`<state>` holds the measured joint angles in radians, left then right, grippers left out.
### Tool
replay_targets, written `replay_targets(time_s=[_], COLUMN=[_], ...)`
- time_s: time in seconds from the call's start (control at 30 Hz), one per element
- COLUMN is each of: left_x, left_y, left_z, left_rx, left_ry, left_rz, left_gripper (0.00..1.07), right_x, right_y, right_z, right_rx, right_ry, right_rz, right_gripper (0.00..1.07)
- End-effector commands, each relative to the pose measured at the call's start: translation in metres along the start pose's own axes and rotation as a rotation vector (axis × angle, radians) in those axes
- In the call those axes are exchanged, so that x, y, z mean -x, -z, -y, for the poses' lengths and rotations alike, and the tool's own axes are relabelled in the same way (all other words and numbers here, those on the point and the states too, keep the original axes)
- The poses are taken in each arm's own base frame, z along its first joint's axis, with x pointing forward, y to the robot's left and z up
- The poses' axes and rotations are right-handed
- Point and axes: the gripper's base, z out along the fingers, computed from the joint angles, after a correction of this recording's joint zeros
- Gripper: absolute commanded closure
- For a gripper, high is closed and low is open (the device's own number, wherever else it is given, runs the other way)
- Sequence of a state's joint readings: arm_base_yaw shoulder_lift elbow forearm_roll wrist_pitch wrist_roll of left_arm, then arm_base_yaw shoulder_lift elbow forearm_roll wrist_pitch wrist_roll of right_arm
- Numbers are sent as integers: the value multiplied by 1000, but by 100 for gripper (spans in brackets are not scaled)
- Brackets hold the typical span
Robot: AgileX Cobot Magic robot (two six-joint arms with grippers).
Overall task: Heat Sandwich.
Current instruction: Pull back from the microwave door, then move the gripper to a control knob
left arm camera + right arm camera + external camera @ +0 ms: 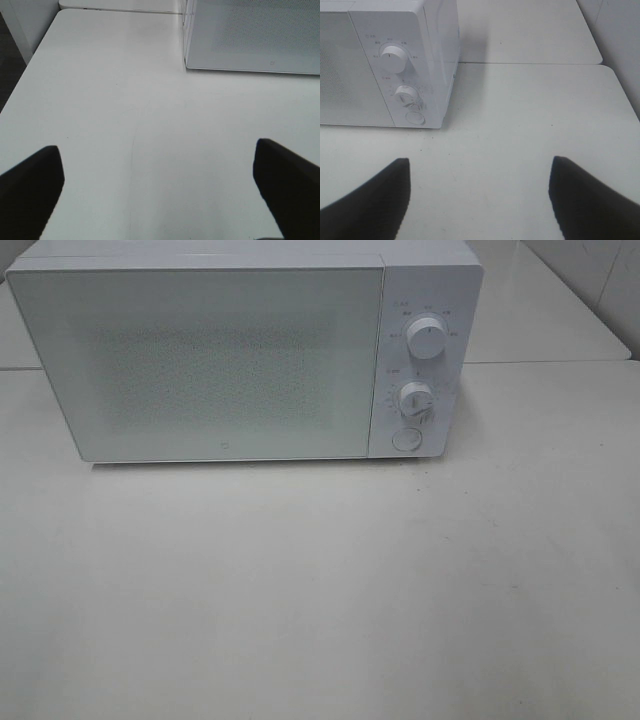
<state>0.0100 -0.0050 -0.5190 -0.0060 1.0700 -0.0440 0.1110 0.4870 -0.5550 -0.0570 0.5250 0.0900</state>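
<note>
Microwave (240,350): white, boxy, at the table's far edge; door shut, dotted mesh window.
Controls: two round knobs (427,340), round button (406,438) below.
Table (320,590): smooth, matte white.
Left gripper (160,195): dark fingers spread wide, empty.
Right gripper (480,200): spread wide, empty.
Sandwich: in no view.

A white microwave (240,350) sits on a white table (320,590). Its big door (200,365) is shut, and the window in it is full of tiny dots. To the right of the door is a strip with two round knobs, the top knob (427,340) above the lower knob (415,398). A round button (406,439) sits just under them. Behind the microwave lies a second white table (540,310).
</note>
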Motion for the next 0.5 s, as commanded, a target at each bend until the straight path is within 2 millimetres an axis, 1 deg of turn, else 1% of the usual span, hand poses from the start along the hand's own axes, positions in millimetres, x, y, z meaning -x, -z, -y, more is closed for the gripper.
replay_targets(time_s=[0.03, 0.07, 0.13, 0.17, 0.2, 0.3, 0.33, 0.37, 0.43, 0.47, 0.5], left_x=[-2, -2, -2, -2, -2, -2, -2, -2, -2, -2, -2], left_y=[3, 3, 3, 3, 3, 3, 3, 3, 3, 3, 3], left_z=[1, 1, 1, 1, 1, 1, 1, 1, 1, 1, 1], left_rx=[-8, -8, -8, -8, -8, -8, -8, -8, -8, -8, -8], left_ry=[4, 4, 4, 4, 4, 3, 3, 3, 3, 3, 3], left_rz=[21, 21, 21, 21, 21, 21, 21, 21, 21, 21, 21], left_gripper=[9, 9, 9, 9, 9, 9, 9, 9, 9, 9, 9], right_x=[6, 9, 12, 14, 14, 17, 17, 19, 19, 19, 19], right_y=[-3, -12, -21, -29, -29, -42, -42, -52, -61, -69, -69], right_z=[0, 0, -1, -1, -1, -2, -2, -3, -3, -3, -3], right_rx=[-5, -3, -1, 0, 0, 4, 4, 6, 8, 10, 10], right_ry=[-4, -3, -2, -1, -1, 0, 0, 1, -1, -9, -9], right_rz=[27, 23, 25, 18, 18, 17, 17, 16, 4, -8, -8], right_gripper=[33, 33, 33, 33, 33, 33, 33, 33, 33, 33, 33])
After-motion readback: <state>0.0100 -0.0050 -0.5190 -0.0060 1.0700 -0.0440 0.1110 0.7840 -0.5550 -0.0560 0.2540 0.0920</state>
